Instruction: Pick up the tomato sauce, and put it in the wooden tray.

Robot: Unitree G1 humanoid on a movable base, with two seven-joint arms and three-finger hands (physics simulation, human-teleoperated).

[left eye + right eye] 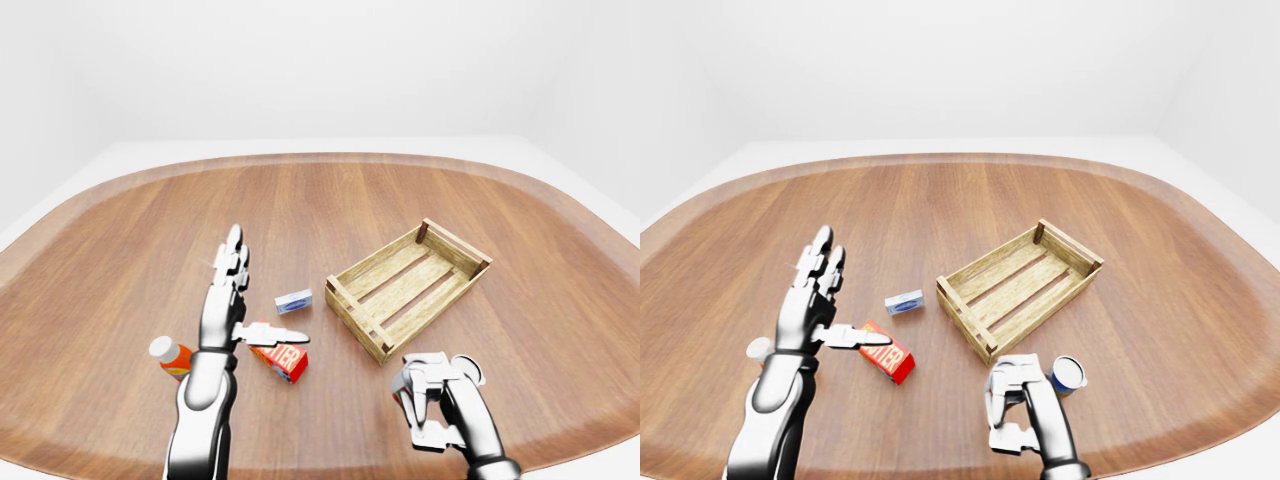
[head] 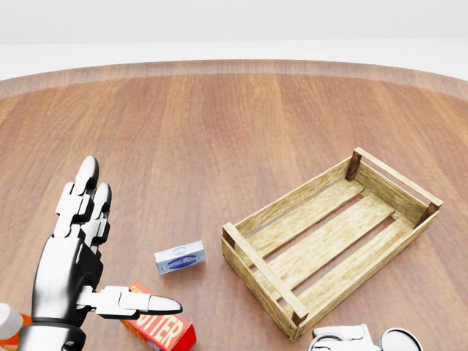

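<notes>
The tomato sauce is a small can (image 1: 1068, 374) at my right hand, low in the right-eye view, just below the wooden tray (image 1: 1018, 285). The slatted tray lies empty, right of centre. My right hand (image 1: 1012, 408) is at the can, fingers half curled and pointing down, round it. In the left-eye view the hand hides most of the can. My left hand (image 1: 255, 295) is open with fingers stretched out flat, raised over the table's left part, holding nothing.
A red butter box (image 1: 282, 359) lies under my left thumb. A small blue and white box (image 1: 294, 299) lies between my left hand and the tray. An orange bottle with a white cap (image 1: 170, 356) stands left of my left forearm. The table edge (image 1: 330, 157) curves along the top.
</notes>
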